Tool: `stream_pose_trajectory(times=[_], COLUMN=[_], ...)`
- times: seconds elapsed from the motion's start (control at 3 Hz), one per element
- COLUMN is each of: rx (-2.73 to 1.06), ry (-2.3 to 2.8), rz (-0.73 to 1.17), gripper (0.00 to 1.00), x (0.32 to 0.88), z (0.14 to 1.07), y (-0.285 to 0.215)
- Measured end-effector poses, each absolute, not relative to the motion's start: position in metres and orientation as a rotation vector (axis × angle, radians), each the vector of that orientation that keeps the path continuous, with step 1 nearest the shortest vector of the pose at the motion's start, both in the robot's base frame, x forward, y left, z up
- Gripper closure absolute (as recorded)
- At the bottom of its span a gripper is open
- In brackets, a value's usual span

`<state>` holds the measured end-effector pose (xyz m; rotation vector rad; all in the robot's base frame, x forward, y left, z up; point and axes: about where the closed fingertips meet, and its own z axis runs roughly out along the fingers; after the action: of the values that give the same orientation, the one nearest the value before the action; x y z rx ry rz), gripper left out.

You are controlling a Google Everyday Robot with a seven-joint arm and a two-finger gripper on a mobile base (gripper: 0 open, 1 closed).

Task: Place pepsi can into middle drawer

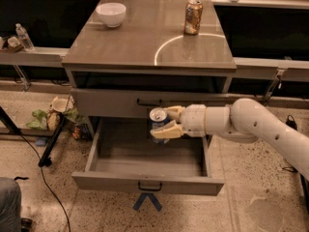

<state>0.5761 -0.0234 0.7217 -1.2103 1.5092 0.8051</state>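
The pincer (161, 123) is clamped on the pepsi can (157, 116), which it holds roughly upright with the silver top up. The can hangs over the rear part of the open middle drawer (145, 181), just in front of the shut drawer front (111, 102) above, and appears clear of the drawer floor. The step in hand looks like the carry-in, with the release not yet made. The next move calls for lowering the can onto the bare drawer floor, away from the walls, then parting the fingers. A gold-brown can (193, 16) and a white bowl (111, 13) stand on the desk (145, 47).
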Motion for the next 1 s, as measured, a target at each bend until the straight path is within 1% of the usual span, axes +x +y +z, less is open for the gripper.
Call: stream_pose_trajectory(times=[0.33,1.0], rx=[-1.201,-1.209], ry=[1.513,1.501], rz=[0.811,0.782], gripper=[1.00,1.00], x=[0.577,0.601], z=[0.708,0.602], y=[-0.021,-0.011])
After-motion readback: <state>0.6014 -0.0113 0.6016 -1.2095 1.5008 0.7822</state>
